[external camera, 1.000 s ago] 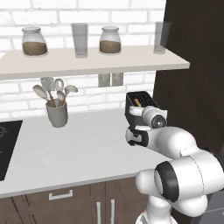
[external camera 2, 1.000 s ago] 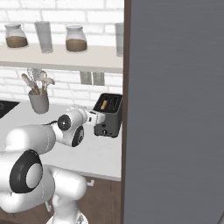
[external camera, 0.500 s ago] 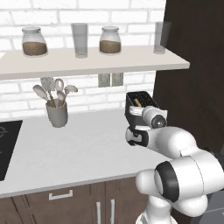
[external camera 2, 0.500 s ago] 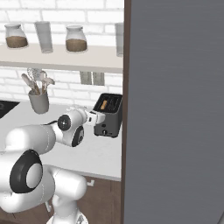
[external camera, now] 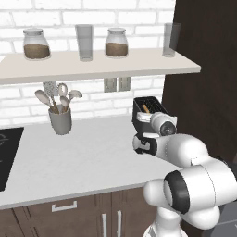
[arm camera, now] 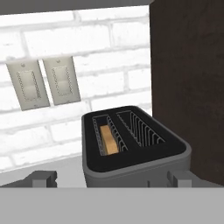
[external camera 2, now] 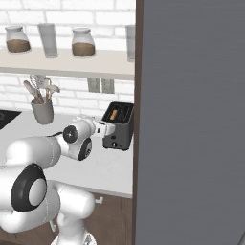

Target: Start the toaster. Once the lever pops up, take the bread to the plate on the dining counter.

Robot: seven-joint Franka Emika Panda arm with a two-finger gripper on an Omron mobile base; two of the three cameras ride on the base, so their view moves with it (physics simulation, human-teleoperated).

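On your far left the grey utensil cup (external camera: 60, 121) stands on the white worktop (external camera: 83, 162) below the shelf (external camera: 92, 67) of jars and glasses, and none of that has shifted over the last second. Moving right, the two wall outlets (arm camera: 43, 82) sit on the brick just behind and left of the toaster (arm camera: 133, 148), which stands at the worktop's right end, right beside the dark cabinet wall (arm camera: 188, 83). The bread (arm camera: 108, 139) sits low in the toaster's left slot, only its tan top edge showing, so judge it as loaded but not yet released. The gripper (external camera 2: 108, 128) is held just in front of the toaster at its front face, and the arm has barely moved between the earlier pictures and now; nothing in the scene has visibly changed. That suggests you are settling in on the lever side, and the start press looks not yet done or only just under way. In the hand view the two fingertips (arm camera: 41, 177) sit wide apart at either lower corner, so the fingers are spread with nothing between them.
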